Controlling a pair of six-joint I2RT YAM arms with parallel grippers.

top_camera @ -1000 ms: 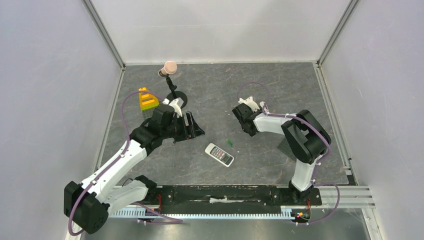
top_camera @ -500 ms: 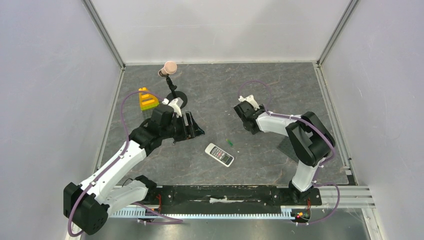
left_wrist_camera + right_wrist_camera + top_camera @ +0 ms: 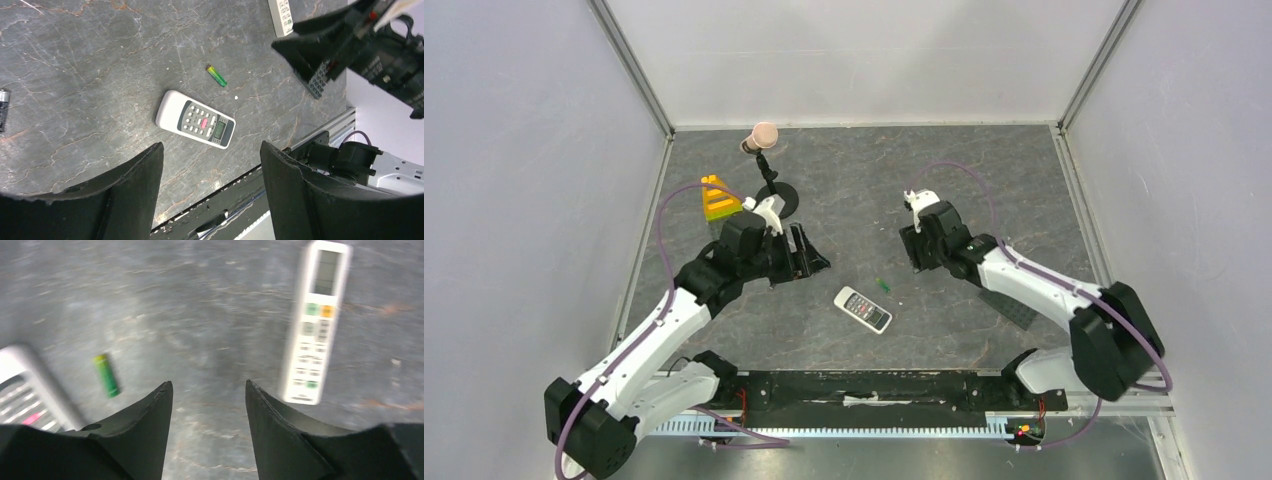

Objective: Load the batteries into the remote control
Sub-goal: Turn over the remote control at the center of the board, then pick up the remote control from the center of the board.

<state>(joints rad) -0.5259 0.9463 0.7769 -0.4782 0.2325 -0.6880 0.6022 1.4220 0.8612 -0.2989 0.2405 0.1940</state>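
The remote control (image 3: 863,309) lies face up on the grey table, near the front middle; it also shows in the left wrist view (image 3: 195,119) and partly in the right wrist view (image 3: 30,390). A green battery (image 3: 882,285) lies just beyond it, loose on the table (image 3: 216,75) (image 3: 106,375). A dark battery (image 3: 3,109) shows at the left edge of the left wrist view. My left gripper (image 3: 809,250) is open and empty, left of and above the remote (image 3: 211,147). My right gripper (image 3: 916,250) is open and empty, to the right of the green battery (image 3: 208,382).
A longer all-white remote (image 3: 315,320) lies under my right gripper, to its right. A yellow-orange object (image 3: 718,197) and a thin stand with a pink ball (image 3: 765,135) are at the back left. A black rail (image 3: 874,390) runs along the near edge.
The right arm has swung its elbow out to the right and lower, and its gripper has shifted slightly right. The left gripper has barely moved. The remote and green battery lie as before.
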